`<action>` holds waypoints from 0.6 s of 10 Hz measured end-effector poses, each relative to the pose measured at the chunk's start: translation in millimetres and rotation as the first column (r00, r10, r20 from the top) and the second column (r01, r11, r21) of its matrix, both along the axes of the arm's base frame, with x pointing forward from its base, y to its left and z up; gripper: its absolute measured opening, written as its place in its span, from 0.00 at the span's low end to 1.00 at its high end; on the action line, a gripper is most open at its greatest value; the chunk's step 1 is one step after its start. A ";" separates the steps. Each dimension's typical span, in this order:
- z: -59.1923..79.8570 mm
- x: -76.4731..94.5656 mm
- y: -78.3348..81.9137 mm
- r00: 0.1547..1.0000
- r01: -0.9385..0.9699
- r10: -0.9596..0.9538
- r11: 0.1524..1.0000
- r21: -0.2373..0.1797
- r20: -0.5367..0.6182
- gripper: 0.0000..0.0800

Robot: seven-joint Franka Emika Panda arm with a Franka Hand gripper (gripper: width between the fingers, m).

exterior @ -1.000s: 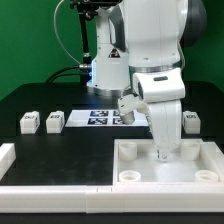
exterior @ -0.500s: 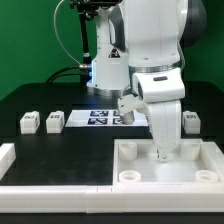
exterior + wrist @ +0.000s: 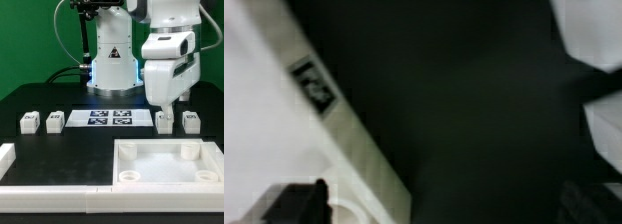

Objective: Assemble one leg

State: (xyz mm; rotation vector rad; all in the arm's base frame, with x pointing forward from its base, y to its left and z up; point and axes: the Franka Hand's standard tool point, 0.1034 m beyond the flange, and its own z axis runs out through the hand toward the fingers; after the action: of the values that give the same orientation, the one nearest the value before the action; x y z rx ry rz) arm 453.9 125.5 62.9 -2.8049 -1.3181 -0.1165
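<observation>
Four small white legs with marker tags stand in a row on the black table: two at the exterior view's left (image 3: 29,122) (image 3: 55,121) and two at its right (image 3: 165,121) (image 3: 190,121). The large white tray-like piece (image 3: 166,177) with corner sockets lies in front. My gripper (image 3: 163,103) hangs above the tray-like piece's back edge, in front of the inner right leg, apart from it, open and empty. In the wrist view the gripper (image 3: 438,205) has two dark fingers (image 3: 295,205) at the edge of the picture, over a white edge with a marker tag (image 3: 308,82).
The marker board (image 3: 110,118) lies flat between the two pairs of legs. A white raised border (image 3: 40,172) runs along the table's front and left. The arm's base (image 3: 110,60) stands behind the marker board.
The gripper has lifted out of the tray-like piece and moved back, to above its back edge. The tray-like piece and the legs have stayed where they were.
</observation>
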 end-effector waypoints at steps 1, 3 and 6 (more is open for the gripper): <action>0.8 -11.3 19.9 0.989 0.146 -0.146 0.989 0.016 0.000 0.81; 0.5 -13.5 24.6 0.956 0.295 -0.294 0.955 0.039 -0.011 0.81; -9.2 -25.5 39.8 0.735 0.676 -0.671 0.736 0.036 -0.097 0.81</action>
State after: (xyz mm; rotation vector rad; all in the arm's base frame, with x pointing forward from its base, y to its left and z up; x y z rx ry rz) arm 428.4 165.3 53.7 -3.0282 -0.2015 -0.0665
